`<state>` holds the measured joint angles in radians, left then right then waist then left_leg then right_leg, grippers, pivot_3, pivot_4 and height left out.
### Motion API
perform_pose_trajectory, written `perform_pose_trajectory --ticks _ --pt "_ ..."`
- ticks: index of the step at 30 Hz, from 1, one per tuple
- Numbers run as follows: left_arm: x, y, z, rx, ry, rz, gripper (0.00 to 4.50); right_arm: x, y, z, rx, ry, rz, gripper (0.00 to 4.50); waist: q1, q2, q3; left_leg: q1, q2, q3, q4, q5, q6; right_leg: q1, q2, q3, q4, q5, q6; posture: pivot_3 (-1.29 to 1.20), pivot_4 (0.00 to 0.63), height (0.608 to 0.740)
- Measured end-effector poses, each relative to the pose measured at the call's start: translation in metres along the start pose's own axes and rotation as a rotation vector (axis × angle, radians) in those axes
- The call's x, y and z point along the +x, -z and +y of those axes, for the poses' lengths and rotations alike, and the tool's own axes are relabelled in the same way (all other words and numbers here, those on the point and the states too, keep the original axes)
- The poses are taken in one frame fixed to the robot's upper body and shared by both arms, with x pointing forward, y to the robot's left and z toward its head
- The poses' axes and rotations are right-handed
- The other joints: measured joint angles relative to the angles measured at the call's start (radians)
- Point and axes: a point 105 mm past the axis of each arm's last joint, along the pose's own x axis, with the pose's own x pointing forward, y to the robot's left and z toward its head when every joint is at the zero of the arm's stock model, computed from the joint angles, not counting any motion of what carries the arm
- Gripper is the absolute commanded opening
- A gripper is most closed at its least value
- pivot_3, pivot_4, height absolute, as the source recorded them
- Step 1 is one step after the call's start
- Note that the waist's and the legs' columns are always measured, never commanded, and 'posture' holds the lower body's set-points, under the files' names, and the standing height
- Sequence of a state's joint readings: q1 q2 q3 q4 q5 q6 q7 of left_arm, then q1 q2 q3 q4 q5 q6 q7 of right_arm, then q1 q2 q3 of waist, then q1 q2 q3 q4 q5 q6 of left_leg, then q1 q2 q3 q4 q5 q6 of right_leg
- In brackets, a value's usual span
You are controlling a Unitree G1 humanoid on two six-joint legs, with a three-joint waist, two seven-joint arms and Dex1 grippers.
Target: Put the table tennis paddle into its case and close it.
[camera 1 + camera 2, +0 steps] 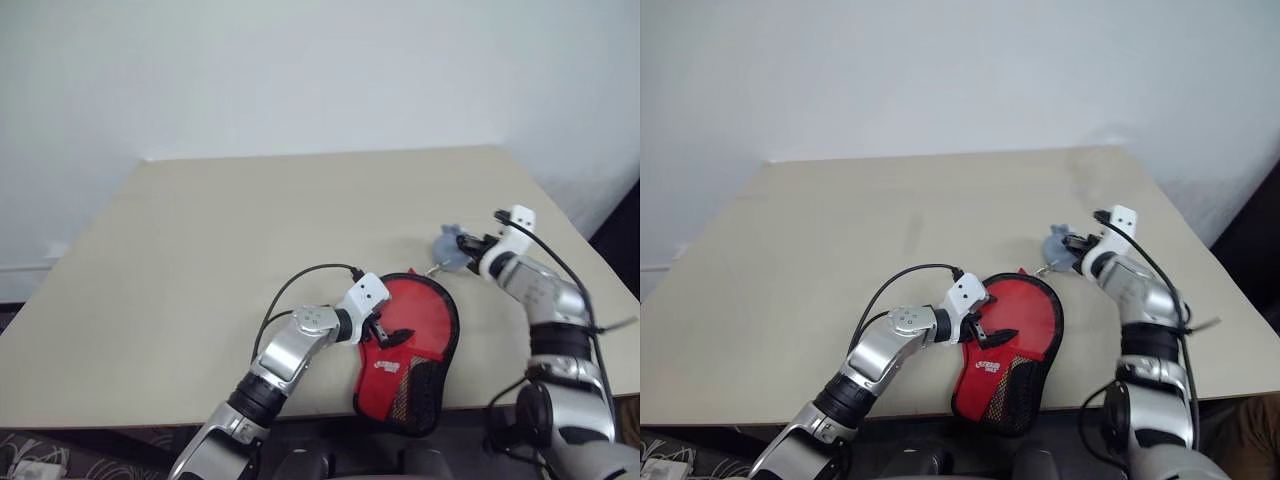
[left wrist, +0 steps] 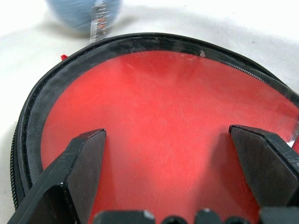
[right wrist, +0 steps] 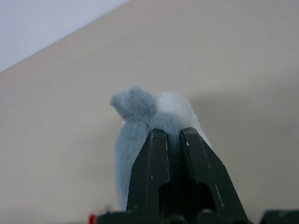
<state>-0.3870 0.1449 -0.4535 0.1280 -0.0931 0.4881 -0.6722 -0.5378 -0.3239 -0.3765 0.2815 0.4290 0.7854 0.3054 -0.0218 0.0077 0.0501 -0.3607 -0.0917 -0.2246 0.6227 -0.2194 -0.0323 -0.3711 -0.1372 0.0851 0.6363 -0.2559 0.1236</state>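
Red-fronted, black-edged paddle-shaped soft case lies at the beige table's near edge, at six o'clock. Left pincer hovers spread wide over its clear window, gripping nothing. Right pincer, at three o'clock, is clamped on a grey fuzzy pouch.

The case is showing a bright red front with black edging, a small white logo, and black mesh with a yellowish tint at its narrow end. The fuzzy pouch is looking pale grey-blue, and the gripper fingers pinching it are plain black. The table is sitting there all plain beige, with white casing showing on both wrists.
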Motion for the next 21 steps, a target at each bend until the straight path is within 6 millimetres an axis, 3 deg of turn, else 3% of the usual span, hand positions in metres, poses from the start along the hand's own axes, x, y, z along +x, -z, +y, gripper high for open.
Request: perform_pose_trajectory --ticks 3,14,21 --pt "0.002 -0.001 -0.001 0.007 0.016 0.005 4.50 -0.032 0.012 -0.011 0.030 0.016 0.016 0.07 0.005 0.000 0.000 -0.001 0.000 0.001 0.001 0.000 0.000 0.000 0.000 0.000 -0.001 0.000 0.001 0.00 0.000 0.740" --pt "0.012 -0.003 -0.004 0.031 0.080 0.013 4.50 -0.115 0.036 -0.027 0.063 0.023 0.026 0.07 0.037 -0.001 -0.001 -0.003 0.002 0.006 0.003 -0.006 0.000 0.002 -0.001 -0.001 -0.013 -0.002 -0.001 0.00 0.000 0.740" --pt "0.015 -0.004 -0.002 0.038 0.100 0.018 4.50 -0.156 0.048 -0.025 0.049 -0.026 0.101 0.07 0.037 -0.002 -0.002 -0.004 0.005 0.016 0.006 -0.008 0.001 0.002 -0.003 -0.001 -0.014 -0.003 0.000 0.00 0.000 0.740"
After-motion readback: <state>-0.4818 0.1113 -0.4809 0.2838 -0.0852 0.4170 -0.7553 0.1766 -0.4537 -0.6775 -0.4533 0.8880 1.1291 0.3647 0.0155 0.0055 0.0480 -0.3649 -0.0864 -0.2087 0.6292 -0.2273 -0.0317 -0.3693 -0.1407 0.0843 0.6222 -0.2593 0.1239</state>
